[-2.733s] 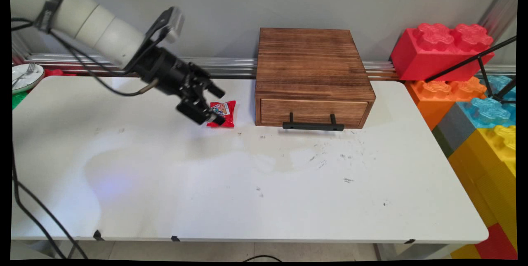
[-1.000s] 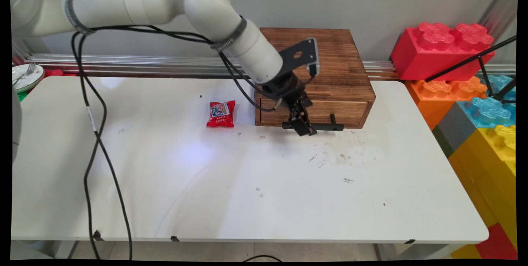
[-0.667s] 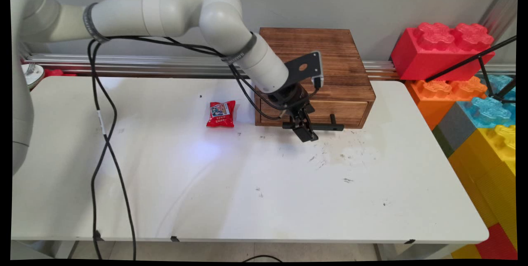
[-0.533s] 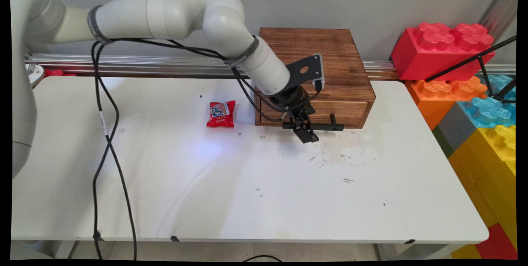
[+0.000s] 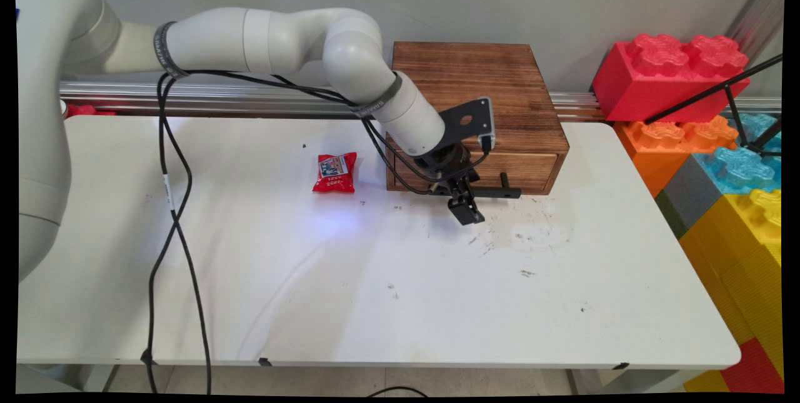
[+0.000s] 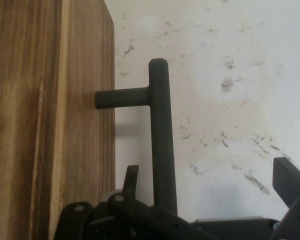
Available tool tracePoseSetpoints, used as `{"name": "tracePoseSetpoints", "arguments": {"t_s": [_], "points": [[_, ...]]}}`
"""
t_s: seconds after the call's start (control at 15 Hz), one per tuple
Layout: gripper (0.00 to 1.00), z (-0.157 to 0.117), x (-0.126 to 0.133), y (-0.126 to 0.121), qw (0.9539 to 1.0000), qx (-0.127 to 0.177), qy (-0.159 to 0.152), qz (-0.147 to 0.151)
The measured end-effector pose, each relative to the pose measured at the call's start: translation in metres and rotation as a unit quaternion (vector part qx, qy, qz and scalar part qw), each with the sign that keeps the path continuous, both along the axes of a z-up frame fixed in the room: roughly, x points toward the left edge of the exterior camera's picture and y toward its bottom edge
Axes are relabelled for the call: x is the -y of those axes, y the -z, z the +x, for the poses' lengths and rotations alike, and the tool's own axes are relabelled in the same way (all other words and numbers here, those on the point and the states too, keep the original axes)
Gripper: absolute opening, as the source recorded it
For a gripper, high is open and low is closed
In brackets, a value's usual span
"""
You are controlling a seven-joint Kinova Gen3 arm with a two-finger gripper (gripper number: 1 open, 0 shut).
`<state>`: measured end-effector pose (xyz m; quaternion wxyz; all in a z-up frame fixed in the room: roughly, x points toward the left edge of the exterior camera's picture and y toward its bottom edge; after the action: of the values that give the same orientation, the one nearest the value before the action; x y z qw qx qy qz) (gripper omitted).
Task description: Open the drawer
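Note:
A wooden box [image 5: 469, 87] stands at the table's back with its drawer front [image 5: 525, 169] flush and a black bar handle [image 5: 505, 192] [image 6: 162, 145] across it. My gripper [image 5: 461, 200] [image 6: 210, 171] is open and straddles the handle's left half, pointing down at the table. In the hand view the bar runs up between the fingers: one fingertip [image 6: 132, 176] sits in the gap between bar and drawer front, the other [image 6: 289, 172] stands well clear on the outer side. A red snack packet [image 5: 335, 172] lies on the table left of the box.
Large toy blocks are stacked past the table's right edge: red [image 5: 669, 72], orange [image 5: 678, 140], blue [image 5: 740, 165] and yellow [image 5: 744, 247]. A black stand leg [image 5: 712, 94] crosses them. Black cables [image 5: 172, 203] hang from the arm over the table's left part.
The gripper left the red packet, swung right to the drawer handle, and over the last second sank a little lower around the bar. Packet and drawer have not moved.

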<state>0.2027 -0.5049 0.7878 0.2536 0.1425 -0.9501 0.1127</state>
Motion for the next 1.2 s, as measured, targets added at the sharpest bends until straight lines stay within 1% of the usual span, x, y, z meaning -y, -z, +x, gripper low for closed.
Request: {"name": "tracePoseSetpoints", "arguments": {"t_s": [0.6, 0.93, 1.2], "points": [[1.0, -0.003, 0.006, 0.027, 0.9999, 0.002, -0.007, 0.012], [1.0, -0.009, 0.003, 0.031, 0.9997, -0.001, -0.01, 0.021], [1.0, -0.016, -0.006, 0.03, 0.9995, -0.005, -0.01, 0.029]]}}
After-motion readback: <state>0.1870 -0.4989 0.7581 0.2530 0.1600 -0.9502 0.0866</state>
